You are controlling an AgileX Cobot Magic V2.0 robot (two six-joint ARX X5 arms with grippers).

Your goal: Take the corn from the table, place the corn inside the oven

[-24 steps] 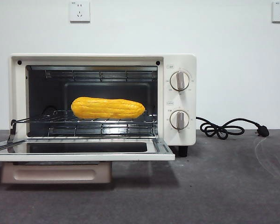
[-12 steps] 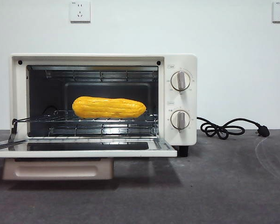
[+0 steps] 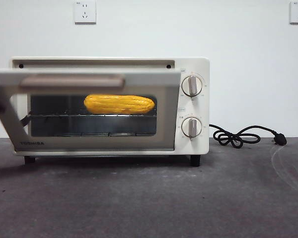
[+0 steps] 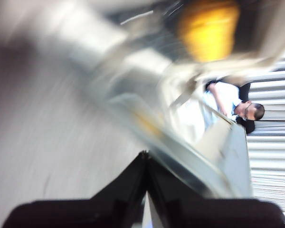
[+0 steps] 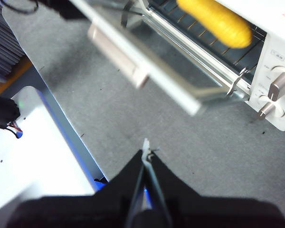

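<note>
Corn (image 3: 119,104) on rack inside oven (image 3: 191,111); oven on table (image 3: 188,203); cord (image 3: 243,136) right.

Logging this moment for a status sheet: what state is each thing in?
Glossy yellow corn cob: lying on the wire rack inside.
Cream-white toaster oven: glass door partly raised, not latched.
Black power cord: unplugged, on the table.
Left gripper: shut, by the door.
Right gripper: shut, over the table.
</note>
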